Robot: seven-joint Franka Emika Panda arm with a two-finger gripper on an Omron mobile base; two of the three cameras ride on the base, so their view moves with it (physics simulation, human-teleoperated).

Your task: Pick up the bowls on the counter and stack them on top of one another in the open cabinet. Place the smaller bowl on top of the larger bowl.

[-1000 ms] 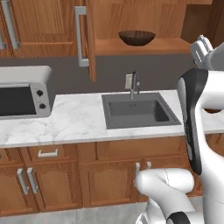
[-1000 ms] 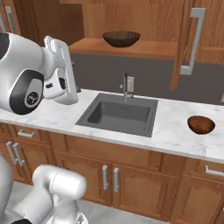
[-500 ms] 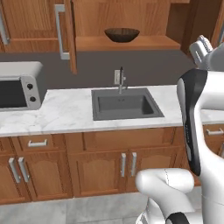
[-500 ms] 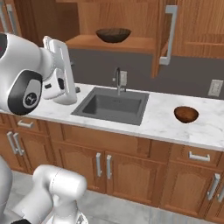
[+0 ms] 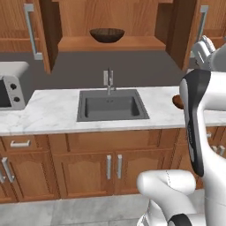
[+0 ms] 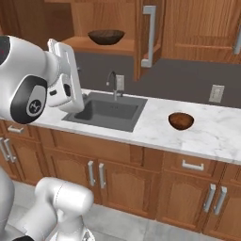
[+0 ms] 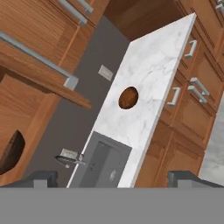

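The larger bowl (image 5: 107, 35) (image 6: 106, 36), wide and dark brown, rests on the shelf of the open cabinet (image 5: 137, 43) (image 6: 123, 46); in the hand view it shows at the left edge (image 7: 11, 151). The smaller bowl (image 6: 181, 120) (image 7: 128, 97), reddish-brown, sits on the white marble counter (image 6: 214, 134) (image 5: 48, 110) right of the sink; in the left base view my arm half hides it (image 5: 177, 101). My gripper (image 7: 114, 178) is open with nothing between its fingers, raised well clear of the counter and far from both bowls.
A dark grey sink (image 5: 112, 107) (image 6: 106, 110) with a faucet (image 5: 108, 79) is set into the counter. A microwave (image 5: 9, 90) stands at the far left. The open cabinet door (image 6: 149, 35) (image 5: 37, 31) juts out. A wall outlet (image 6: 216, 93) is behind the smaller bowl.
The whole scene has slid left in both base views, so the base has driven right. The bowls have stayed where they were. The gripper has stayed open.
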